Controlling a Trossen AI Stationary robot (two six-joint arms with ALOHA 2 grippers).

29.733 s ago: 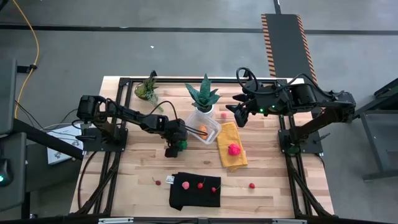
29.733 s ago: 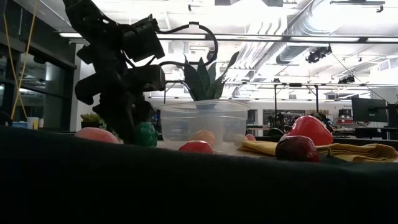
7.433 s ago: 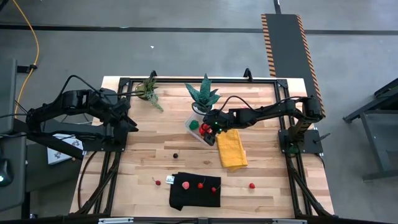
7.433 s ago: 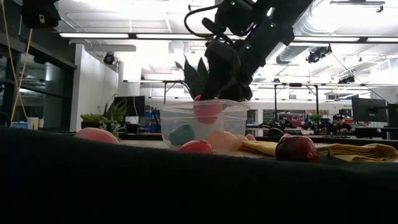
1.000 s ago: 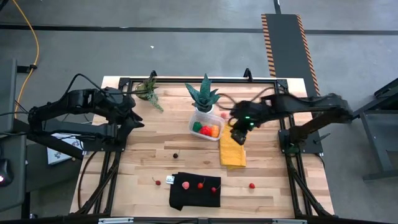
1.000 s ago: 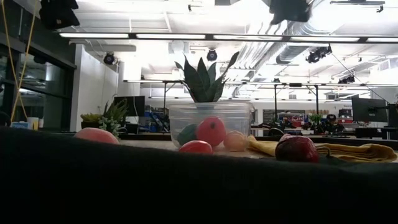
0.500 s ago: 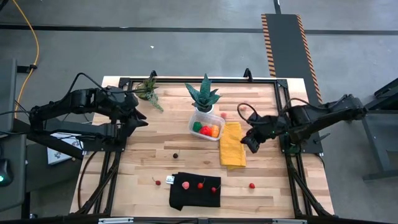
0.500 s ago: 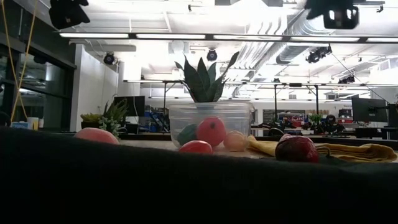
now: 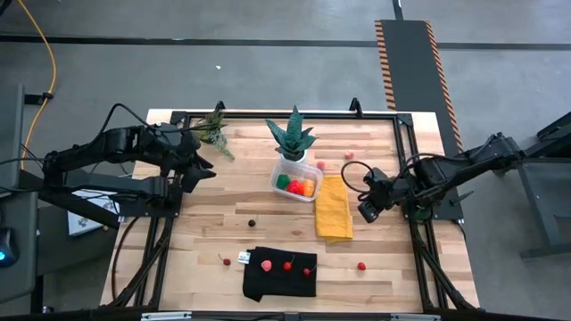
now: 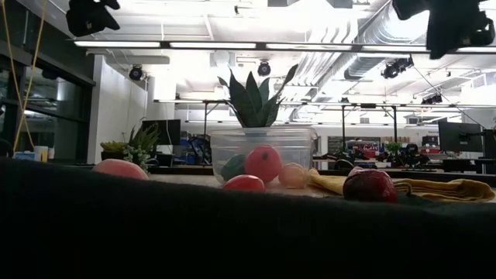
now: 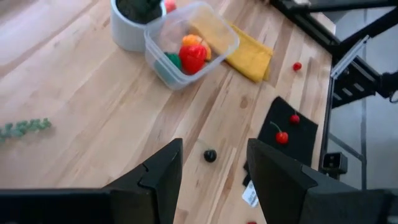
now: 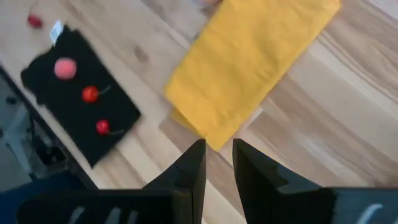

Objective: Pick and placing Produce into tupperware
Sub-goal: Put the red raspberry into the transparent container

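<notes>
The clear tupperware (image 9: 294,182) stands on the table in front of a potted plant and holds green, red and orange produce (image 11: 189,55). It also shows in the low view (image 10: 260,152). Loose produce lies about: a small dark piece (image 9: 252,223), red pieces on a black cloth (image 9: 280,272), a red one (image 9: 361,266) near the front and pink ones (image 9: 349,155) at the back. My left gripper (image 9: 202,166) is open and empty above the table's left part. My right gripper (image 9: 366,209) hangs open by a narrow gap, empty, right of a yellow cloth (image 9: 333,207).
A white pot with a spiky green plant (image 9: 293,141) stands right behind the tupperware. A smaller plant (image 9: 212,129) sits at the far left. A dark frame (image 9: 285,114) runs around the table. Bare wood lies between the tupperware and the black cloth.
My right gripper has drawn back from beside the tupperware toward the table's right edge, passing over the yellow cloth's far end and ending just right of the cloth. The tupperware has stayed in place, and the green and red produce has been put into it.
</notes>
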